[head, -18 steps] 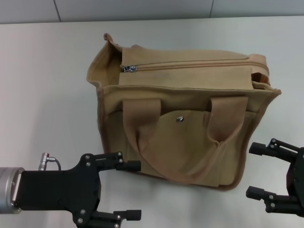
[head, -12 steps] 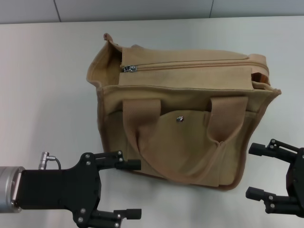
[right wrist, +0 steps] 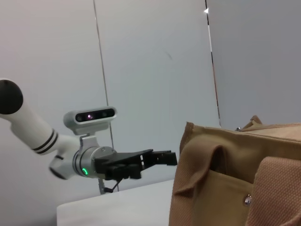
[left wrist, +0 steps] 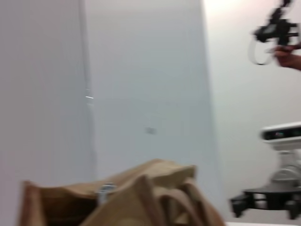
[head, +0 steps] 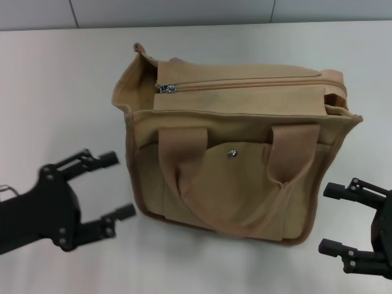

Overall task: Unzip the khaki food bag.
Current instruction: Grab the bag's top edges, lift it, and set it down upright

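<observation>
Two open, empty robot grippers flank a closed khaki food bag on a pale table.

Nearest the camera, the left gripper sits at 8 o'clock from the bag, fingers spread wide and holding nothing; the right gripper sits at 4 o'clock, also spread wide and empty. Neither touches the bag. Between them stands the khaki food bag, upright at the table's centre, its front pocket and metal snap facing the robot, one webbing handle draped down the front. Farther back, along the bag's top, the zipper runs from 9 o'clock to 3 o'clock and looks fully closed. Its silver pull lies at the 9 o'clock end, at about 1 o'clock from the left gripper, which is clearly the nearer arm to it.
</observation>
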Controlling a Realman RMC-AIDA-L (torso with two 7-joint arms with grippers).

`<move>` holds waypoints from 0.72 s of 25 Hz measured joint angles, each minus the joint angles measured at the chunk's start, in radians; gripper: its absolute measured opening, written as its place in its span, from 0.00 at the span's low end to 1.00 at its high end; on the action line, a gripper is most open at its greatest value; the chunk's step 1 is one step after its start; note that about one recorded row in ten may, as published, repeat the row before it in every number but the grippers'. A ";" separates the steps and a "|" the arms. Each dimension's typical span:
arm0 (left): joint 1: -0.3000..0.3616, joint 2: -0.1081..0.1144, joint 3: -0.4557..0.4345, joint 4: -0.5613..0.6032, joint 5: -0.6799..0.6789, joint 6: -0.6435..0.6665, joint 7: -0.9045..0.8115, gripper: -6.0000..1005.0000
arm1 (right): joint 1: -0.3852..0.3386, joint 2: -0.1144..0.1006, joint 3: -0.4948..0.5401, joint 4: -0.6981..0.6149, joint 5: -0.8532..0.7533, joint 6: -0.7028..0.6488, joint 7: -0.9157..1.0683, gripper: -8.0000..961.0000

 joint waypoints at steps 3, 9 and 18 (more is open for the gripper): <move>0.035 -0.016 -0.098 -0.002 0.000 -0.009 0.035 0.78 | 0.000 0.000 0.000 0.000 0.000 0.000 0.000 0.87; 0.012 -0.064 -0.153 -0.018 -0.002 -0.063 0.046 0.77 | 0.004 0.000 0.000 0.000 0.001 0.000 -0.001 0.87; -0.049 -0.068 -0.155 -0.152 -0.031 -0.136 0.135 0.77 | 0.000 0.000 0.000 0.000 0.002 0.000 -0.002 0.87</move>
